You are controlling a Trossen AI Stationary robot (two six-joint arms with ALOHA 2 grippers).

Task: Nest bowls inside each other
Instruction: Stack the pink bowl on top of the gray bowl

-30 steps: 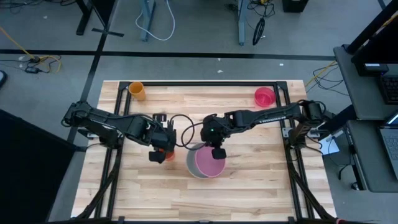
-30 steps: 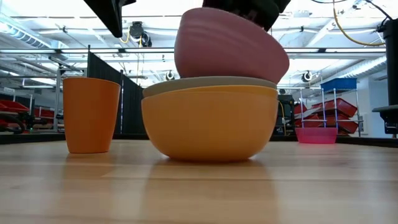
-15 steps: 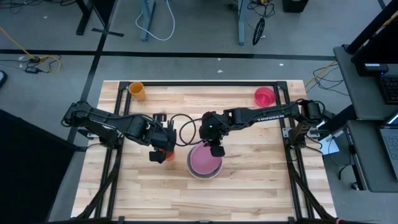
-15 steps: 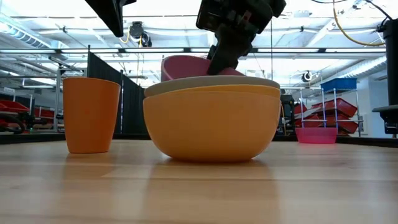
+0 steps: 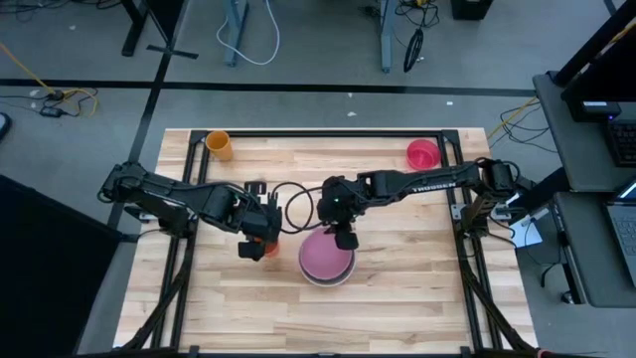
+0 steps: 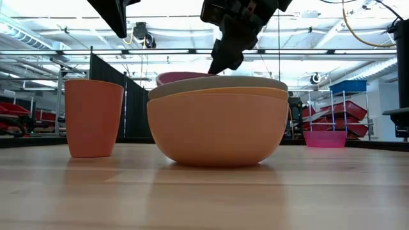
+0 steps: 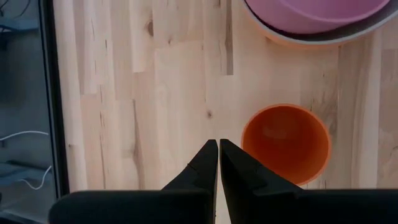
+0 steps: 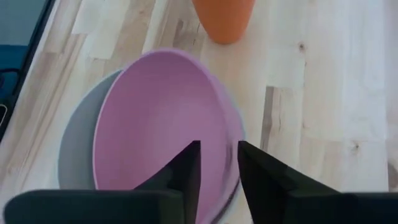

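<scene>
Since a second ago the pale pink bowl (image 5: 327, 259) has dropped from its tilted perch into the stack, and the right hand (image 5: 345, 239) has let go and risen off it.

From above, the stack sits at centre frame on the pale slatted wood bench (image 5: 397, 288): a smooth round pink bowl inside a thin grey-green rim. The right arm reaches in from the right edge, elbow bent, its hand just over the stack's upper edge. The left arm stretches from the left edge, its hand (image 5: 257, 242) poised over a small orange cup (image 5: 270, 249) just left of the stack. A second orange cup (image 5: 219, 145) stands at the upper left corner and a magenta bowl (image 5: 422, 154) at the upper right, well apart from the rest.

The level view alone shows the layers: a deep matte orange bowl (image 6: 217, 131) at the bottom, the grey-green bowl (image 6: 217, 85) as a thin band over it, the pink rim barely rising above. The right hand hangs clear above the rims.

Looking past the left hand's fingers (image 7: 205, 165), they are pressed together, above bare wood beside the cup's glossy round mouth.

Past the right hand's fingers (image 8: 186, 168), they stand spread, holding nothing, over the near edge of the smooth pink hollow, which sits off-centre in the grey-green bowl.
</scene>
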